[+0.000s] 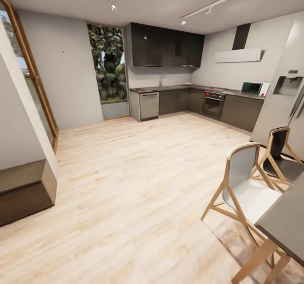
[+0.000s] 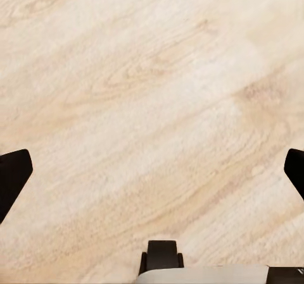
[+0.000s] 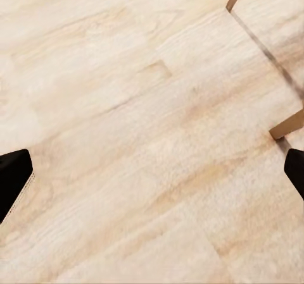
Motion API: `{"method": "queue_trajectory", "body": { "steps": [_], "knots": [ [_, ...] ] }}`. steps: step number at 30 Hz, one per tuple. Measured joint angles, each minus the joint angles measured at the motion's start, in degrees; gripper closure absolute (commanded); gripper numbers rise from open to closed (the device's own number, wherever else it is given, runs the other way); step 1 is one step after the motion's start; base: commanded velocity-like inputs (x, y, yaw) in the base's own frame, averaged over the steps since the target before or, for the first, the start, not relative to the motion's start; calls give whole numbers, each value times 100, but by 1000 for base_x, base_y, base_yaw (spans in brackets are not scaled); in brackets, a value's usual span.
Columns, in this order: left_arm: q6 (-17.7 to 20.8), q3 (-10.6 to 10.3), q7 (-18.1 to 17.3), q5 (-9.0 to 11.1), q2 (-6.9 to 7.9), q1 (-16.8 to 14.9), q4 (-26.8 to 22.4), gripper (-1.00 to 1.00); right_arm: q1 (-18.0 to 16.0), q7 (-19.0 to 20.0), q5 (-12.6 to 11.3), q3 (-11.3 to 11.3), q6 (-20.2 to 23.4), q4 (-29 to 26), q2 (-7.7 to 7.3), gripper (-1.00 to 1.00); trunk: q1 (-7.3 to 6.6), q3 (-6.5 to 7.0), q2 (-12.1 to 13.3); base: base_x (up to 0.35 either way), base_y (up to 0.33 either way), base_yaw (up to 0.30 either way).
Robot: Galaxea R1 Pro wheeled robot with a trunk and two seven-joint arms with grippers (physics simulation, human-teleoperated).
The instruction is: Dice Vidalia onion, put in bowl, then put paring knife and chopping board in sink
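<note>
Steer across the light wood floor (image 1: 139, 178) toward the countertop (image 1: 169, 88) at twelve o'clock, clear of the chairs (image 1: 247, 187) at four. Your left gripper (image 2: 158, 170) and right gripper (image 3: 158, 170) hang with fingers spread wide, empty.

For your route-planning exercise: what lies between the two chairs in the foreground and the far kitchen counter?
In the head view, bare light wood floor stretches from the chairs to the countertop; nothing stands on that stretch.

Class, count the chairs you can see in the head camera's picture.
2: a grey-seated chair beside the table, and a darker chair behind it. Others may be out of frame.
</note>
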Motion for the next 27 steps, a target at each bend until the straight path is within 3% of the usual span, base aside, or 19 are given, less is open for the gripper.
{"method": "queue_trajectory", "body": {
  "steps": [12, 27],
  "knots": [
    [0, -1, 0, 1, 4, 0, 0, -100, 0, 3, 0, 0, 0, -1, 0, -100, 0, -22, 0, 270, 171, 0],
    [-1, -8, 0, 6, 32, 0, -2, -100, 0, 4, 0, 2, 0, 1, 0, -100, 0, -22, 0, 276, 10, 0]
  ]
}}
